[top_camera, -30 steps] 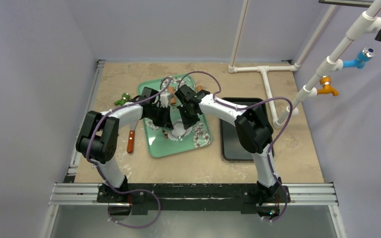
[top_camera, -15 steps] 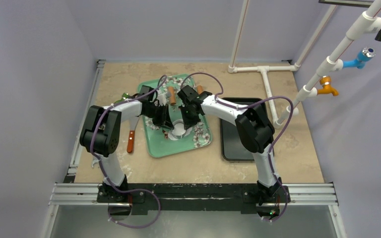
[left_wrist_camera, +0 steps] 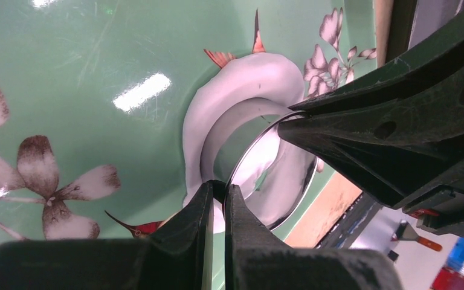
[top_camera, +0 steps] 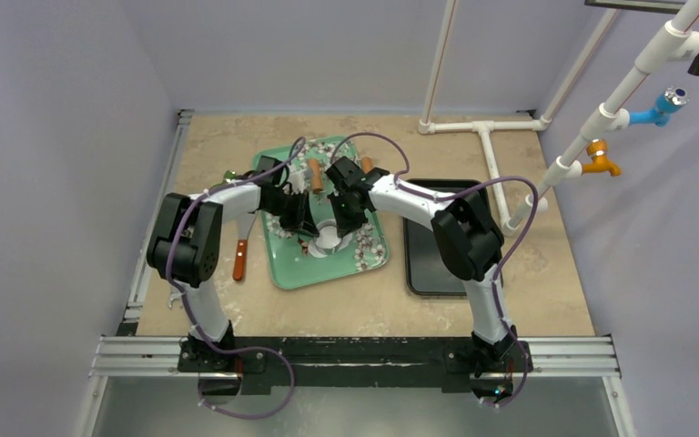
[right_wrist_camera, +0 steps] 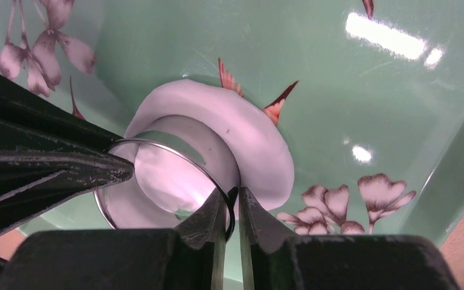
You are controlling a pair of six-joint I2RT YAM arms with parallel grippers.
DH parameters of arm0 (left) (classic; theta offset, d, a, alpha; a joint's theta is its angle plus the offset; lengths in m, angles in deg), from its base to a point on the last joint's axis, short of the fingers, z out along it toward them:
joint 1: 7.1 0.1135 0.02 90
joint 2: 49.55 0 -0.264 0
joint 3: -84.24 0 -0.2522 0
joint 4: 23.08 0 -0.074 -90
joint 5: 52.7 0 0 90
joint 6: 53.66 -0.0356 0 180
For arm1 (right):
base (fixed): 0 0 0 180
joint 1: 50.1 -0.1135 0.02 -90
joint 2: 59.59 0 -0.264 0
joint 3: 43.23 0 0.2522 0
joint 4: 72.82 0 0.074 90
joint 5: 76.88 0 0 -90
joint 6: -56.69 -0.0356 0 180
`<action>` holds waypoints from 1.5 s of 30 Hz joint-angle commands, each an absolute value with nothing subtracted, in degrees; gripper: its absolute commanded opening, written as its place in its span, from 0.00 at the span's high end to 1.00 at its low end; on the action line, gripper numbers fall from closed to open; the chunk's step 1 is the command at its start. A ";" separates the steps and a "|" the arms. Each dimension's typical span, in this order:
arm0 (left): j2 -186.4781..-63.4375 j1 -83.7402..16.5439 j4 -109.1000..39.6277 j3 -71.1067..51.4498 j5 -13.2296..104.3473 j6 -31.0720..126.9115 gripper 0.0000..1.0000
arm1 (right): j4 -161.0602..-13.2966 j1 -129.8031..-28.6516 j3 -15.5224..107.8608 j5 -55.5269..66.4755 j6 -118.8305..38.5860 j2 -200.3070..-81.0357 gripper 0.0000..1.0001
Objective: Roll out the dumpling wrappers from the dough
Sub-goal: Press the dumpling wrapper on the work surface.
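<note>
The dough [left_wrist_camera: 248, 78] lies as a flattened white sheet on the green flowered tray [top_camera: 300, 269]; it also shows in the right wrist view [right_wrist_camera: 260, 139] and from above [top_camera: 328, 241]. A round metal ring cutter [left_wrist_camera: 278, 181] stands pressed into it, with white dough inside the ring [right_wrist_camera: 169, 175]. My left gripper [left_wrist_camera: 219, 188] is shut on the ring's rim on one side. My right gripper [right_wrist_camera: 234, 196] is shut on the rim on the opposite side. From above, the left gripper [top_camera: 308, 235] and the right gripper [top_camera: 341, 226] meet over the tray. No separate wrapper shows.
A rolling pin with orange handles [top_camera: 314, 173] lies at the tray's far end, partly under the arms. A knife with an orange handle [top_camera: 238, 259] lies left of the tray. A black tray [top_camera: 428, 259] sits to the right. A green toy [top_camera: 229, 176] is at the far left.
My left arm's elbow has shifted a little up and away from the near edge. Both grippers stay on the ring cutter over the dough.
</note>
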State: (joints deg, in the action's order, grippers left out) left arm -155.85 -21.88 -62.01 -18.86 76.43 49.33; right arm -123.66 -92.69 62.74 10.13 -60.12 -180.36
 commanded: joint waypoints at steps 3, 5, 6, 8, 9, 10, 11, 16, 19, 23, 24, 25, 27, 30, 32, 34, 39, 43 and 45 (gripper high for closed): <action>-151.27 -23.19 -62.60 -20.79 76.02 47.48 1.00 | -123.19 -91.32 60.81 15.07 -56.47 -179.18 0.75; -151.04 -23.26 -62.77 -20.65 76.48 47.72 1.00 | -124.05 -91.32 61.80 15.34 -56.38 -179.38 0.71; -151.25 -23.20 -62.83 -20.57 76.77 47.88 1.00 | -124.97 -91.30 62.50 15.44 -56.15 -179.67 0.70; -151.77 -23.26 -63.10 -20.35 77.15 47.98 1.00 | -125.66 -91.32 63.37 15.44 -55.76 -179.78 0.69; -151.94 -23.24 -63.19 -20.31 77.16 48.02 1.00 | -125.58 -91.32 63.52 15.46 -55.45 -179.41 0.69; -152.03 -23.26 -63.02 -20.42 77.27 47.96 1.00 | -125.38 -91.32 63.52 15.42 -55.35 -178.90 0.69; -151.84 -23.27 -62.79 -20.51 77.29 47.94 1.00 | -125.35 -91.32 63.40 15.40 -55.32 -178.48 0.69; -149.49 -23.35 -62.74 -20.16 77.27 46.95 1.00 | -126.28 -91.31 63.48 17.01 -55.62 -176.10 0.66; -148.70 -23.53 -63.01 -19.65 76.19 46.01 1.00 | -126.13 -91.40 64.27 17.64 -55.63 -175.05 0.64; -149.28 -23.77 -63.50 -19.41 76.30 45.36 1.00 | -126.36 -91.44 65.26 19.53 -55.93 -173.86 0.60; -149.42 -23.87 -63.44 -19.42 76.26 45.25 1.00 | -126.27 -91.57 65.30 19.84 -55.84 -173.50 0.60; -149.54 -23.96 -63.53 -19.42 76.30 45.15 1.00 | -126.15 -91.65 65.23 20.22 -55.83 -173.23 0.59; -149.45 -24.14 -63.49 -19.42 76.32 45.00 1.00 | -126.00 -91.66 65.04 20.70 -55.80 -172.98 0.56; -148.44 -24.15 -64.35 -19.02 76.46 44.64 1.00 | -125.92 -91.82 64.94 19.46 -55.26 -173.10 0.52; -147.02 -24.15 -65.44 -18.62 77.07 44.24 1.00 | -125.07 -91.90 64.56 17.88 -54.95 -172.64 0.50; -145.08 -24.15 -66.46 -18.19 76.83 43.04 1.00 | -123.85 -91.94 63.88 16.91 -54.78 -171.99 0.48; -140.14 -24.15 -67.33 -17.28 73.55 38.98 1.00 | -119.32 -91.94 60.17 16.39 -54.27 -169.18 0.41; -140.57 -24.79 -68.71 -16.63 70.82 35.74 1.00 | -113.94 -92.33 56.80 16.91 -54.49 -165.82 0.37; -142.63 -25.17 -69.99 -15.69 70.64 33.95 1.00 | -111.10 -93.61 55.65 18.24 -54.30 -164.56 0.35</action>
State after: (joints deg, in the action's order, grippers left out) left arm -142.00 -24.33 -65.64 -18.43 70.66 39.80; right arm -118.31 -92.93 57.78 13.59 -55.63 -167.84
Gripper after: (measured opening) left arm 0.040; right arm 0.633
